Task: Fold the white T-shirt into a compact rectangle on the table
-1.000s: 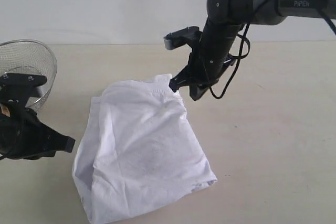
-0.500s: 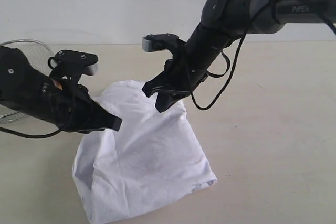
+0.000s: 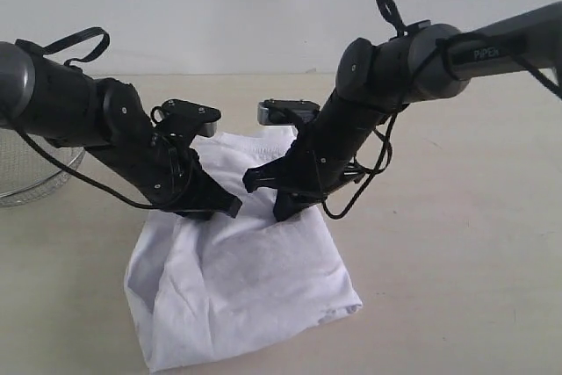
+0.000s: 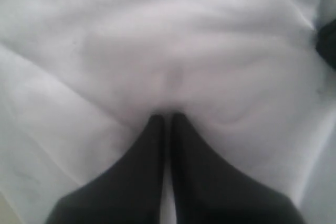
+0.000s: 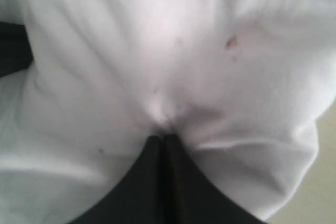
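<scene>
Your left gripper (image 3: pixel 230 208) and right gripper (image 3: pixel 266 195) were both shut and empty on the shirt (image 3: pixel 246 287), centre frame. It lay on the table (image 3: pixel 439 261) partly folded, lumpy; I'd judge another fold and squaring remained.

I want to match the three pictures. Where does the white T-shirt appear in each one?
Exterior view: white T-shirt, lower middle.
Left wrist view: fills nearly everything.
Right wrist view: fills most.
Shared landmark: the left gripper and right gripper touching it, both seen from outside too.
</scene>
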`<act>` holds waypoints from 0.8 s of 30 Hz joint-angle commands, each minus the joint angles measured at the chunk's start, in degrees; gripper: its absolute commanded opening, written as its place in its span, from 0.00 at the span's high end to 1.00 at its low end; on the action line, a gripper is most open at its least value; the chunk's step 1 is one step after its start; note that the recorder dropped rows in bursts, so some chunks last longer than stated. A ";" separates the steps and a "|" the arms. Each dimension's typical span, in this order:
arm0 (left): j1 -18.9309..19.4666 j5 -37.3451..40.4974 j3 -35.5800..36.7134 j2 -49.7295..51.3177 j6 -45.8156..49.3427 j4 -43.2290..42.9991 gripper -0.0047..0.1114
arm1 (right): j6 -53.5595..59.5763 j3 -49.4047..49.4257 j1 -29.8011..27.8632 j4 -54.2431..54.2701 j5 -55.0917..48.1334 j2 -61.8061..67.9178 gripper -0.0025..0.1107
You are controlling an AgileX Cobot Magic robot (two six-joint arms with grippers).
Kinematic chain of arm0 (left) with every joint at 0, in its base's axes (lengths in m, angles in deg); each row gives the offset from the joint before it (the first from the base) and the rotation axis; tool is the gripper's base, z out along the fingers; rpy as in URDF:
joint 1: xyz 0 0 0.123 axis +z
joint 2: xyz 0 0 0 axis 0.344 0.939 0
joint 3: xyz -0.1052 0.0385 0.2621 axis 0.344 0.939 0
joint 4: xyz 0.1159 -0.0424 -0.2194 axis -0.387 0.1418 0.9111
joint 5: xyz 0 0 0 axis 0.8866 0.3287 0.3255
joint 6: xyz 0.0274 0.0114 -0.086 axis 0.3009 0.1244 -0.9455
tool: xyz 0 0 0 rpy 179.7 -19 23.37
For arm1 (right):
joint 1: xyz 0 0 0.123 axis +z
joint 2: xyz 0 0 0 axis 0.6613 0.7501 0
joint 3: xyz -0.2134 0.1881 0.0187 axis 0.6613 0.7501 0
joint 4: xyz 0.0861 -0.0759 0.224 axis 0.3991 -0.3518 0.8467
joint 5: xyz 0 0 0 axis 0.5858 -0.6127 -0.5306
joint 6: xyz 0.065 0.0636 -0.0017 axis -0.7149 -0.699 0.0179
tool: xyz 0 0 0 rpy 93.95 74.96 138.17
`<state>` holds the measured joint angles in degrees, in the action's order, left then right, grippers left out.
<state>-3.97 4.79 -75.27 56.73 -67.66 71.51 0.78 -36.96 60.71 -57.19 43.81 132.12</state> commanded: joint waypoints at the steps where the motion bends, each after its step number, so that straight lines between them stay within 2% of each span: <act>1: -0.42 2.88 -1.45 2.56 2.44 0.01 0.92 | -1.24 9.32 -4.28 -9.53 2.00 2.45 0.98; 6: -0.80 4.70 -5.43 2.56 16.50 16.22 0.92 | 1.39 13.84 -6.97 -9.82 3.02 -4.24 0.98; 10: -3.52 6.54 -8.72 1.60 24.25 22.83 0.92 | 0.98 13.84 -6.82 -10.24 3.07 -4.65 0.98; 14: -5.55 7.36 -12.65 1.02 24.84 23.26 0.92 | 0.93 13.84 -7.05 -11.44 3.25 -4.65 0.98; 19: -5.63 9.05 -15.55 -0.03 21.86 22.82 0.92 | 0.42 13.84 -10.25 -12.47 2.13 -4.65 0.98; 24: -4.86 8.51 -15.64 -2.04 16.84 15.98 0.92 | 1.06 13.84 -13.66 -13.44 1.01 -4.65 0.98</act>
<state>-9.25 13.22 -90.52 56.11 -46.99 91.31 1.12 -25.34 50.19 -59.48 45.11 124.98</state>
